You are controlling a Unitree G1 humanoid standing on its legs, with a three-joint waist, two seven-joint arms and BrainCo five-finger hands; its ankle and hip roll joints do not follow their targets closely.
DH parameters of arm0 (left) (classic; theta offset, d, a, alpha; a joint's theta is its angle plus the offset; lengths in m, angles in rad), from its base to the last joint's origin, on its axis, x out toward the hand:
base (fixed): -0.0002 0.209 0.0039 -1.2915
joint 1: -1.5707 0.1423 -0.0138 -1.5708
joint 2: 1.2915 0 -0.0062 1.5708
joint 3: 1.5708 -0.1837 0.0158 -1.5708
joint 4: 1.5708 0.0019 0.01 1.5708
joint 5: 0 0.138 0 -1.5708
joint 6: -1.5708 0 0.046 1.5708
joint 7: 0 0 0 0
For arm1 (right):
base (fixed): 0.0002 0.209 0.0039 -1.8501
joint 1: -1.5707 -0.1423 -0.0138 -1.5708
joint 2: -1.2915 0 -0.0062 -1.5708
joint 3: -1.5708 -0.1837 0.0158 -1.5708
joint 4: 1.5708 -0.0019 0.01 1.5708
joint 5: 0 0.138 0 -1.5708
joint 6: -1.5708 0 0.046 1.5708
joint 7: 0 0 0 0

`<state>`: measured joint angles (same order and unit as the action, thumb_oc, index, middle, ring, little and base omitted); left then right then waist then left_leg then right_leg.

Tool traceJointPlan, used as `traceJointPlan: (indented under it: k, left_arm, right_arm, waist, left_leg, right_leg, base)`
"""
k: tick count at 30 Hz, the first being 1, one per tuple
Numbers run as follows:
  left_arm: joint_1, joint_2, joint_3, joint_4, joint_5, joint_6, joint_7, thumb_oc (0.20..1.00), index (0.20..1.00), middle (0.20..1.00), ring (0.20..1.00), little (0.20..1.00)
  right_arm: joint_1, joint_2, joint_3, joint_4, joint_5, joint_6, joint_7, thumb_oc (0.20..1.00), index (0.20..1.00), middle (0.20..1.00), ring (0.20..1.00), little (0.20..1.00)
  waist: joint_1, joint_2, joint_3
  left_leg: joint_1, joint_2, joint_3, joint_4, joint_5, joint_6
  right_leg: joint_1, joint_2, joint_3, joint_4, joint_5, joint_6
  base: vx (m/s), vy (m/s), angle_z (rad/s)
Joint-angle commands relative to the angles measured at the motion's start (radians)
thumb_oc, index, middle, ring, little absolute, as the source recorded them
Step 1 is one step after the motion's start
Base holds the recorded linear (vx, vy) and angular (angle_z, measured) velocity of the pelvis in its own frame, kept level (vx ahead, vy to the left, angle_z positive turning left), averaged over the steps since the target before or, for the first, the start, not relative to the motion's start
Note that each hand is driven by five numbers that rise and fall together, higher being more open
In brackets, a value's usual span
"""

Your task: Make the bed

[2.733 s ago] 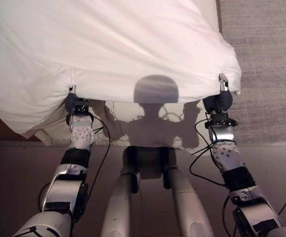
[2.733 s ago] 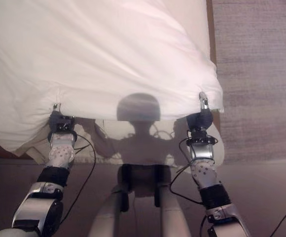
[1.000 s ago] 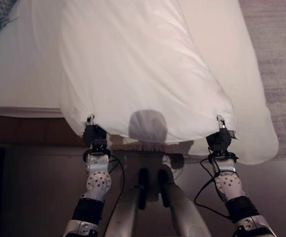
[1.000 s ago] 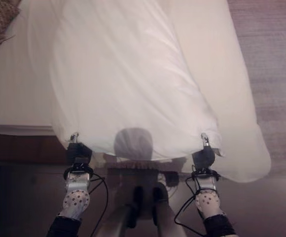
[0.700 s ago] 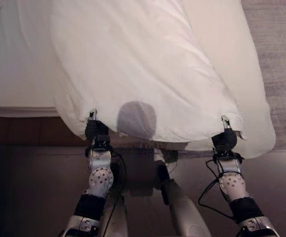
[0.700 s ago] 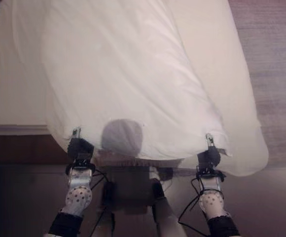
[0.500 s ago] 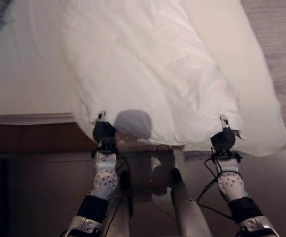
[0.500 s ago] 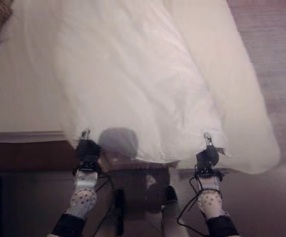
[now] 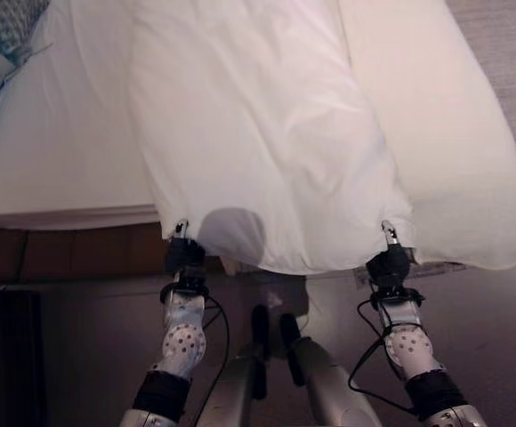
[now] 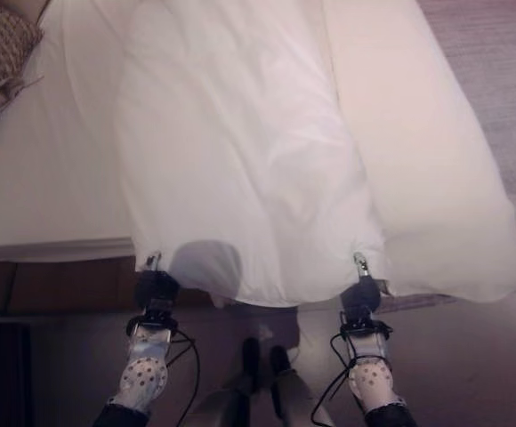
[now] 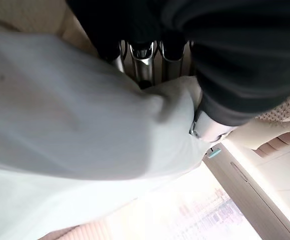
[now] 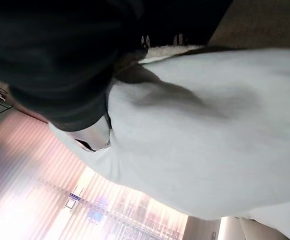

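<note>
At the near edge of the bed, your left robot hand and right robot hand pinch the soft white duvet; it's light and floppy, so keep hold of its near hem.

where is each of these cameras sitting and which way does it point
Left eye view: on the head, looking down at the white duvet on the bed; both forearms show, the left hand and right hand at the near edge.
Right eye view: beside it, same scene; a patterned pillow at the far left.
Left wrist view: on the left wrist, along its fingers pinching duvet cloth.
Right wrist view: on the right wrist, its dark cover against the duvet.
Shared: all four show the duvet.
</note>
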<state>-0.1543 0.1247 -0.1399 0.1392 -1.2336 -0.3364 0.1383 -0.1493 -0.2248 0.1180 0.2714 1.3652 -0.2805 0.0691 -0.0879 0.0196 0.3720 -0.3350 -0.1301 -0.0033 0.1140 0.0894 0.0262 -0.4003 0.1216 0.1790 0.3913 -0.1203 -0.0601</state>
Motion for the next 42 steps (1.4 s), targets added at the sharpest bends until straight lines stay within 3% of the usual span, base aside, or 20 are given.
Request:
traceJointPlan:
  k: [1,3,4,6,11,16,20,21,22,25,26,27,29,30,32,33,36,39,41,42]
  left_arm:
    - [0.002,-0.054,-0.031,-0.077,0.017,-0.02,-0.058,0.2,0.2,0.2,0.2,0.2]
    - [0.002,-0.054,-0.031,-0.076,0.017,-0.02,-0.058,0.2,0.2,0.2,0.2,0.2]
    - [0.006,-0.066,-0.024,-0.073,0.011,-0.016,-0.053,0.2,0.2,0.2,0.2,0.2]
    - [0.01,-0.06,-0.018,-0.076,0.014,-0.012,-0.053,0.2,0.2,0.2,0.2,0.2]
    - [0.006,-0.035,0.01,-0.104,0.018,-0.04,-0.028,0.2,0.2,0.2,0.2,0.2]
    - [-0.017,-0.008,0.03,-0.091,0.028,-0.045,-0.02,0.2,0.2,0.2,0.2,0.2]
    - [-0.06,0.029,0.009,-0.068,0.026,-0.056,-0.012,0.2,0.2,0.2,0.2,0.2]
    - [-0.061,0.04,-0.009,-0.052,0.032,-0.044,-0.024,0.2,0.2,0.2,0.2,0.2]
    - [-0.061,0.04,-0.008,-0.052,0.031,-0.044,-0.024,0.2,0.2,0.2,0.2,0.2]
    - [-0.048,0.053,-0.018,-0.041,0.052,-0.027,-0.025,0.2,0.2,0.2,0.2,0.2]
    - [-0.041,0.059,-0.015,-0.047,0.048,-0.022,-0.03,0.2,0.2,0.2,0.2,0.2]
    - [-0.028,0.072,-0.007,-0.041,0.07,-0.011,-0.024,0.2,0.2,0.2,0.2,0.2]
    - [-0.028,0.072,-0.007,-0.041,0.07,-0.011,-0.024,0.2,0.2,0.2,0.2,0.2]
    - [-0.027,0.07,-0.004,-0.03,0.082,0.003,-0.03,0.2,0.2,0.2,0.2,0.2]
    - [-0.027,0.07,-0.003,-0.03,0.082,0.003,-0.03,0.2,0.2,0.2,0.2,0.2]
    - [-0.012,0.061,-0.001,-0.039,0.088,0.01,-0.021,0.2,0.2,0.2,0.2,0.2]
    - [-0.01,0.046,-0.01,-0.035,0.09,0.002,-0.016,0.2,0.2,0.2,0.2,0.2]
    - [0.001,0.029,-0.006,-0.035,0.087,0.0,-0.014,0.2,0.2,0.2,0.2,0.2]
    - [0.017,0.008,-0.002,-0.039,0.07,-0.014,-0.01,0.2,0.2,0.2,0.2,0.2]
    - [0.012,-0.006,-0.001,-0.028,0.062,-0.023,-0.003,0.2,0.2,0.2,0.2,0.2]
  right_arm:
    - [0.055,-0.075,-0.026,-0.05,-0.037,-0.037,0.018,0.2,0.2,0.2,0.2,0.2]
    - [0.055,-0.075,-0.026,-0.05,-0.036,-0.037,0.019,0.2,0.2,0.2,0.2,0.2]
    - [0.048,-0.063,-0.042,-0.036,-0.024,-0.049,0.006,0.2,0.2,0.2,0.2,0.2]
    - [0.043,-0.054,-0.047,-0.029,-0.022,-0.049,0.004,0.2,0.2,0.2,0.2,0.2]
    - [0.048,-0.044,-0.071,-0.005,-0.01,-0.069,-0.023,0.2,0.2,0.2,0.2,0.2]
    - [0.046,-0.044,-0.088,0.003,-0.006,-0.085,-0.046,0.2,0.2,0.2,0.2,0.2]
    - [0.025,-0.02,-0.079,-0.013,-0.017,-0.102,-0.057,0.2,0.2,0.2,0.2,0.2]
    - [0.024,-0.012,-0.1,-0.011,0.0,-0.101,-0.056,0.2,0.2,0.2,0.2,0.2]
    - [0.023,-0.012,-0.101,-0.011,0.0,-0.101,-0.056,0.2,0.2,0.2,0.2,0.2]
    - [0.028,-0.003,-0.1,-0.01,-0.022,-0.093,-0.059,0.2,0.2,0.2,0.2,0.2]
    - [0.027,-0.004,-0.097,-0.011,-0.033,-0.085,-0.051,0.2,0.2,0.2,0.2,0.2]
    - [0.027,0.009,-0.088,-0.004,-0.047,-0.071,-0.043,0.2,0.2,0.2,0.2,0.2]
    - [0.026,0.009,-0.088,-0.004,-0.047,-0.071,-0.043,0.2,0.2,0.2,0.2,0.2]
    - [0.042,0.007,-0.083,-0.002,-0.04,-0.066,-0.03,0.2,0.2,0.2,0.2,0.2]
    - [0.042,0.007,-0.083,-0.002,-0.04,-0.066,-0.03,0.2,0.2,0.2,0.2,0.2]
    - [0.065,0.006,-0.076,-0.001,-0.043,-0.073,-0.026,0.2,0.2,0.2,0.2,0.2]
    - [0.079,-0.001,-0.076,-0.003,-0.042,-0.086,-0.021,0.2,0.2,0.2,0.2,0.2]
    - [0.096,-0.01,-0.085,-0.01,-0.038,-0.087,-0.019,0.2,0.2,0.2,0.2,0.2]
    - [0.092,-0.025,-0.088,-0.005,-0.049,-0.084,-0.026,0.2,0.2,0.2,0.2,0.2]
    - [0.092,-0.036,-0.098,-0.003,-0.049,-0.087,-0.034,0.2,0.2,0.2,0.2,0.2]
  waist:
    - [-0.012,0.042,-0.047]
    - [-0.012,0.043,-0.047]
    - [-0.017,0.044,-0.058]
    - [-0.009,0.031,-0.068]
    - [-0.005,0.001,-0.075]
    - [-0.002,0.022,-0.058]
    - [0.004,0.025,-0.05]
    - [0.007,0.012,-0.043]
    - [0.008,0.012,-0.045]
    - [0.009,0.012,-0.061]
    - [0.012,0.011,-0.061]
    - [0.031,0.004,-0.065]
    - [0.028,0.003,-0.068]
    - [0.002,-0.002,-0.056]
    - [0.003,-0.004,-0.059]
    - [-0.011,-0.004,-0.051]
    - [-0.024,0.003,-0.042]
    - [-0.028,0.005,-0.04]
    - [-0.022,0.006,-0.04]
    - [-0.019,-0.004,-0.025]
  left_leg:
    - [-0.084,-0.038,0.036,0.224,-0.025,-0.119]
    - [-0.085,-0.037,0.036,0.227,-0.027,-0.119]
    - [-0.045,0.005,0.057,0.187,-0.091,-0.075]
    - [-0.043,0.033,0.014,0.17,-0.109,-0.059]
    - [-0.03,0.211,-0.097,0.025,0.008,-0.066]
    - [0.0,0.324,-0.037,-0.181,0.105,-0.125]
    - [-0.036,0.282,-0.025,-0.07,0.048,-0.122]
    - [-0.102,0.206,0.012,0.143,-0.05,-0.097]
    - [-0.107,0.207,0.013,0.145,-0.049,-0.097]
    - [-0.125,0.125,0.058,0.207,-0.13,-0.048]
    - [-0.117,0.12,0.073,0.21,-0.151,-0.039]
    - [-0.108,0.124,0.114,0.212,-0.178,-0.031]
    - [-0.112,0.122,0.112,0.21,-0.175,-0.03]
    - [-0.067,0.086,0.127,0.121,-0.139,-0.019]
    - [-0.068,0.085,0.129,0.116,-0.134,-0.019]
    - [-0.007,0.051,0.13,-0.011,-0.091,-0.032]
    - [0.036,0.032,0.111,-0.037,-0.081,-0.034]
    - [0.023,0.031,0.111,-0.003,-0.094,-0.03]
    - [-0.001,0.041,0.128,0.076,-0.115,-0.044]
    - [-0.054,0.074,0.165,0.231,-0.079,-0.092]
  right_leg:
    - [0.084,-0.035,-0.021,-0.238,0.137,0.1]
    - [0.084,-0.035,-0.021,-0.238,0.137,0.1]
    - [0.082,-0.044,-0.026,-0.223,0.12,0.102]
    - [0.074,-0.052,-0.016,-0.216,0.106,0.103]
    - [0.055,-0.085,0.005,-0.165,0.068,0.1]
    - [0.061,-0.104,-0.003,-0.131,0.028,0.122]
    - [0.057,-0.166,0.021,-0.169,0.07,0.175]
    - [0.088,-0.26,0.034,-0.217,0.12,0.211]
    - [0.085,-0.26,0.035,-0.219,0.122,0.211]
    - [0.107,-0.378,0.044,-0.318,0.248,0.227]
    - [0.103,-0.391,0.025,-0.341,0.272,0.22]
    - [0.103,-0.416,-0.121,-0.384,0.281,0.212]
    - [0.1,-0.417,-0.122,-0.385,0.283,0.212]
    - [0.069,-0.243,-0.098,-0.305,0.171,0.183]
    - [0.064,-0.244,-0.096,-0.302,0.171,0.182]
    - [0.03,-0.108,-0.104,-0.262,0.131,0.155]
    - [0.006,-0.045,-0.064,-0.261,0.143,0.134]
    - [0.013,-0.056,-0.055,-0.258,0.151,0.13]
    - [0.027,-0.077,-0.085,-0.27,0.152,0.131]
    - [0.056,-0.093,-0.1,-0.281,0.151,0.121]
  base:
    - [-0.1,-0.088,0.67]
    - [-0.02,-0.032,0.51]
    - [0.01,-0.03,0.04]
    - [0.01,-0.016,-0.05]
    - [0.04,0.07,0.06]
    - [0.12,0.295,-0.01]
    - [0.09,0.597,-0.12]
    - [0.08,0.411,-0.18]
    - [0.22,0.874,0.03]
    - [0.14,0.501,0.07]
    - [0.17,0.64,-0.21]
    - [0.11,0.455,-0.32]
    - [0.02,0.277,-0.76]
    - [-0.01,0.278,-0.72]
    - [0.0,0.21,-0.02]
    - [0.03,0.143,0.13]
    - [0.07,0.049,0.0]
    - [0.05,-0.098,0.2]
    - [0.03,-0.199,0.16]
    - [0.0,-0.17,0.2]
